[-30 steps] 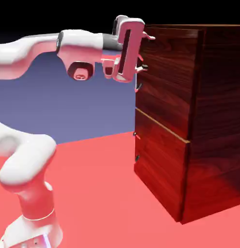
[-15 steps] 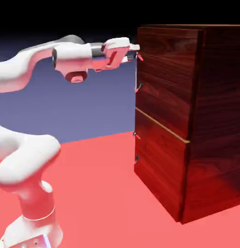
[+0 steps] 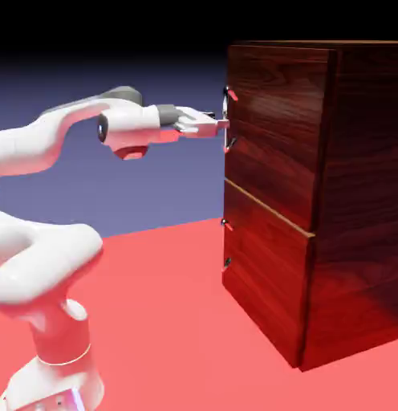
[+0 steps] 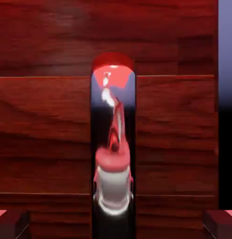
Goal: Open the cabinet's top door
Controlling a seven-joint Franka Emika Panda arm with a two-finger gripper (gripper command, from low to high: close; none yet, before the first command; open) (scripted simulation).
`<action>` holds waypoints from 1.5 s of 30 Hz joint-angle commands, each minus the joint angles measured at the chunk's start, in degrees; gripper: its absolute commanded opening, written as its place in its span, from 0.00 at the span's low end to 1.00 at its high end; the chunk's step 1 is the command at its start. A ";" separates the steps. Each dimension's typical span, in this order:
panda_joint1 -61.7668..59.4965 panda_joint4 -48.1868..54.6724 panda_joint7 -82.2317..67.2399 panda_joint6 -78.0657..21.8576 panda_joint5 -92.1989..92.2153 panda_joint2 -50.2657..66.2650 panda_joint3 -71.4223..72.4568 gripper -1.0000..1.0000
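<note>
The cabinet point(image 3: 355, 201) is a tall dark walnut box at the exterior view's right. Its top door point(image 3: 274, 120) is flush with the front, and its vertical metal bar handle point(image 3: 227, 120) runs down the door's left edge. My gripper point(image 3: 221, 124) reaches level from the left and meets the handle at mid-height. In the hand view the shiny handle point(image 4: 113, 154) stands upright in the middle, filling much of the picture. My gripper point(image 4: 115, 226) is open there, with one grey fingertip point(image 4: 10, 224) in each bottom corner, the handle between them and neither touching it.
Under the top door lies the shorter lower panel point(image 3: 266, 273), with its own small handle point(image 3: 226, 241) at the left edge. The cabinet stands on the red table point(image 3: 170, 321). My arm's base rises at the lower left.
The hand has rolled from upright to flat, dropped from the door's top corner to the handle's mid-height, and moved in until the fingers straddle the bar.
</note>
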 commanded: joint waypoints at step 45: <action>10.36 -37.23 -16.09 -70.18 -34.27 -21.30 -63.80 0.00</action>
